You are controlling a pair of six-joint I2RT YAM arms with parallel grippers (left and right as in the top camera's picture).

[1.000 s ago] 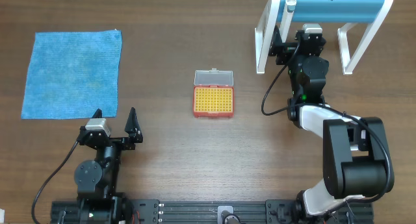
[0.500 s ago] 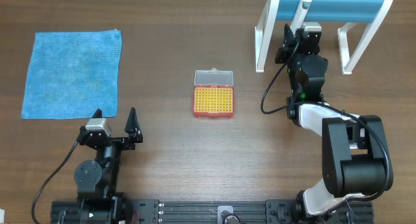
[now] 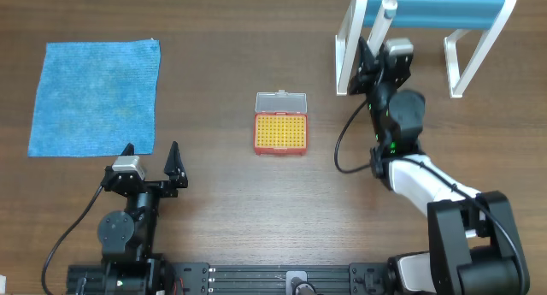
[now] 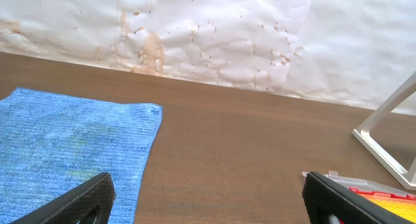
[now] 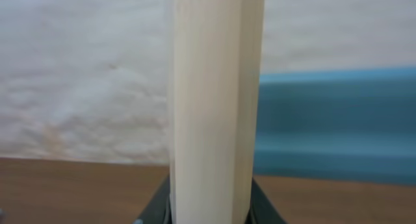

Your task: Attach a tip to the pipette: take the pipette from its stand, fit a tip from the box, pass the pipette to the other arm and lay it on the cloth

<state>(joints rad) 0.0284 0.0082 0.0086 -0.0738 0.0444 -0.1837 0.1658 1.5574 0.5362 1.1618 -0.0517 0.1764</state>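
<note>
Grip on the pipette point(image 5: 214, 94) at its stand point(image 3: 444, 10)
The right claw point(image 3: 376, 61) pinches the pipette at the far-right stand; the left claw point(image 3: 151, 156) sits spread, near left. Lifting clear, fitting a tip from the middle box point(image 3: 280, 132), handover and the cloth point(image 3: 94, 97) apparently remain.

A brown wooden table point(image 3: 256, 209) meets a stained white paper backdrop point(image 4: 260, 42).

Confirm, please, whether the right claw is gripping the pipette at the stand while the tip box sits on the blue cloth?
Not quite: the tip box is not on the blue cloth; the top view shows it on the bare table, apart from the cloth. The right claw does grip the pipette at the stand.
</note>
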